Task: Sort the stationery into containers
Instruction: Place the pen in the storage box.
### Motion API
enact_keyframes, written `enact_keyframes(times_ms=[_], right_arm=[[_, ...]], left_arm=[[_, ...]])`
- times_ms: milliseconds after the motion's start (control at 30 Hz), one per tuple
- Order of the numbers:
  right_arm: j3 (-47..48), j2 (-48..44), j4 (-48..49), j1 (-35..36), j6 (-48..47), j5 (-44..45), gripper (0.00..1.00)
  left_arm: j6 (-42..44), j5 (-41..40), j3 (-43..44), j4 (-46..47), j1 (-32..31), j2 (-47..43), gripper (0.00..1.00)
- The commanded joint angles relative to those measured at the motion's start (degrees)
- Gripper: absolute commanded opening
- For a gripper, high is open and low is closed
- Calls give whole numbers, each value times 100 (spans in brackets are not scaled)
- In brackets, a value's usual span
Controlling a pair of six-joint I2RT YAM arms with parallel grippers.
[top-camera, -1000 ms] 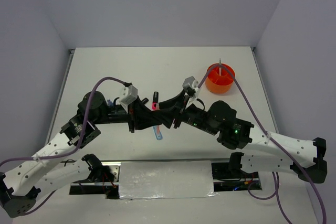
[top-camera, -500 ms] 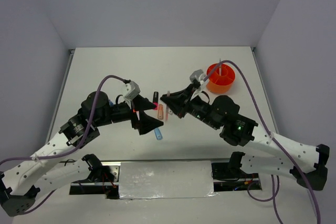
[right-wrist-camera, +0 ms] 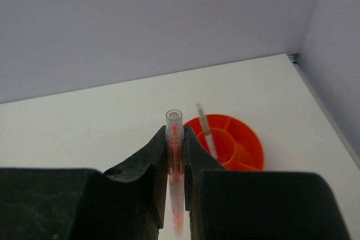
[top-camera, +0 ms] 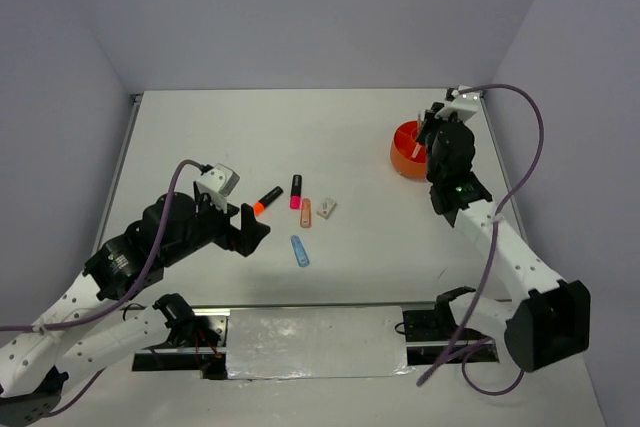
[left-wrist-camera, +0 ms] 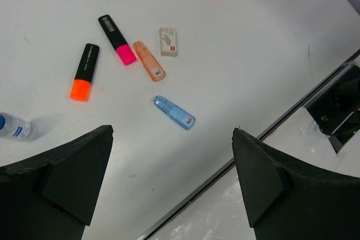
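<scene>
My right gripper (right-wrist-camera: 175,134) clamps a thin pen (right-wrist-camera: 174,117) upright, near the orange tub (right-wrist-camera: 250,153) by the far right corner. Step in hand: delivery. The next move likely requires centring over a compartment, then release. My left gripper (left-wrist-camera: 172,133) hangs open, empty.

A white table (top-camera: 300,137) sits boxed by plain pale-lilac walls (top-camera: 300,17).

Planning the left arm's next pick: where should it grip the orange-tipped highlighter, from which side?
Likely the black barrel of the orange-tipped highlighter, at its middle, from above, fingers across its width. It lies flat on the table, both long sides free.
</scene>
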Motion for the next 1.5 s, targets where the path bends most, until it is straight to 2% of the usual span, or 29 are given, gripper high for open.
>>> enact_keyframes(times_ms=[0, 167, 300, 733, 800, 933, 1033, 1067, 1133, 1167, 1200, 1433, 1467], right_arm=[[297, 554, 1120, -553, -202, 354, 0], [438, 1494, 1630, -1135, -53, -127, 0], [516, 1865, 2070, -1460, -53, -629, 0], [1044, 2620, 2106, -1759, -70, -1210, 0], [992, 2752, 2167, -1777, -44, -1210, 8], [834, 2893, 2308, -1777, 61, -1201, 11], [675, 2920, 2440, -1777, 131, -1262, 18], [640, 2911, 2431, -1777, 175, -1297, 26], [456, 2806, 2518, -1777, 211, -1394, 36], [377, 2719, 2615, -1786, 246, -1403, 51], [254, 2683, 2642, -1777, 281, -1377, 57], [51, 2279, 2511, -1777, 386, -1429, 70], [103, 2078, 2397, -1777, 439, -1447, 75]], left_arm=[[40, -173, -59, -36, -7, -45, 99], [111, -200, -94, -1, -7, -89, 99], [172, -103, -103, 17, 1, -36, 99], [216, 2, -103, 26, 1, 140, 99], [216, 2, -103, 34, 1, 166, 99], [216, 11, -103, 34, 1, 201, 99], [225, 37, -103, 34, 1, 210, 99], [225, 46, -94, 43, 1, 219, 99], [225, 20, -94, 34, 1, 228, 99], [225, 29, -103, 34, 1, 228, 99], [225, 29, -103, 34, 1, 237, 99], [216, -24, -94, 17, 1, 254, 99], [208, -76, -86, 8, 1, 246, 99]])
